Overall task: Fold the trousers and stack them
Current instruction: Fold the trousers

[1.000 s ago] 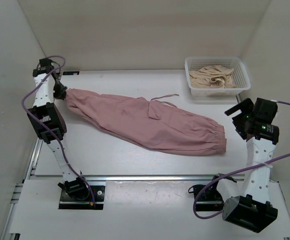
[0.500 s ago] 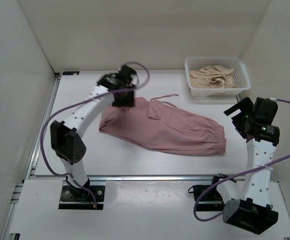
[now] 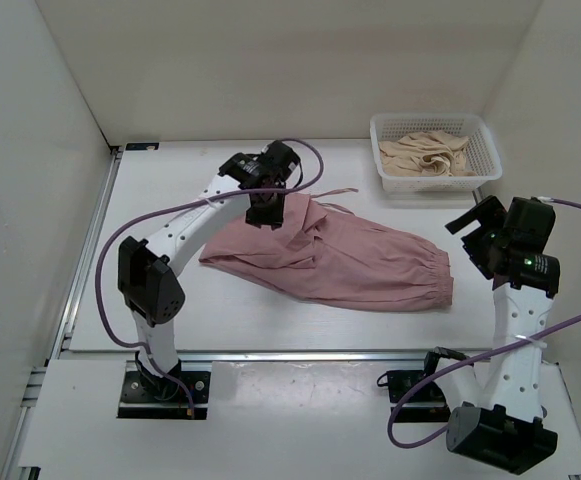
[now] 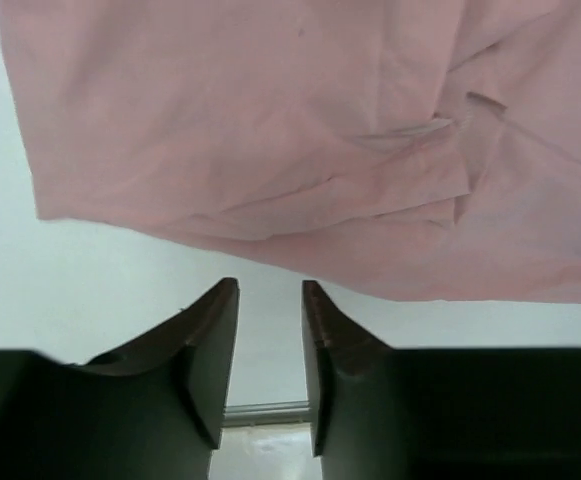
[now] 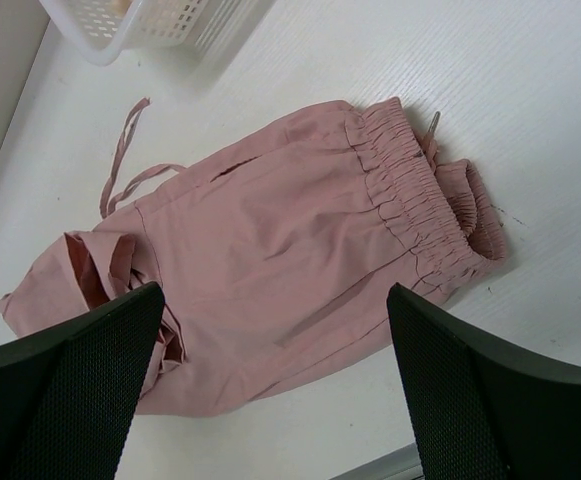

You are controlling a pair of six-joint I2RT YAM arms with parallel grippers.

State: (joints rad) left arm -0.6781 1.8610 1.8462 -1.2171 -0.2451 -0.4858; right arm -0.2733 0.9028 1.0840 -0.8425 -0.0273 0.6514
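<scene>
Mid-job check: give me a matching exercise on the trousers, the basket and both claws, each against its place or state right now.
1. trousers
2. basket
3. left claw
4. right claw

A. far right corner of the table, beige cloth inside
B. wide open, near the gathered elastic end
C. lying flat, one end doubled over
D. above the doubled-over end, narrowly open, holding nothing

Pairs: 1-C, 2-A, 3-D, 4-B

You've got the trousers (image 3: 355, 260) across the table (image 3: 170, 200), the basket (image 3: 432, 184) of cloth (image 3: 425, 155) behind their right end, the left gripper (image 3: 267, 213) above their left part, the right gripper (image 3: 477, 238) beyond their right end.
</scene>
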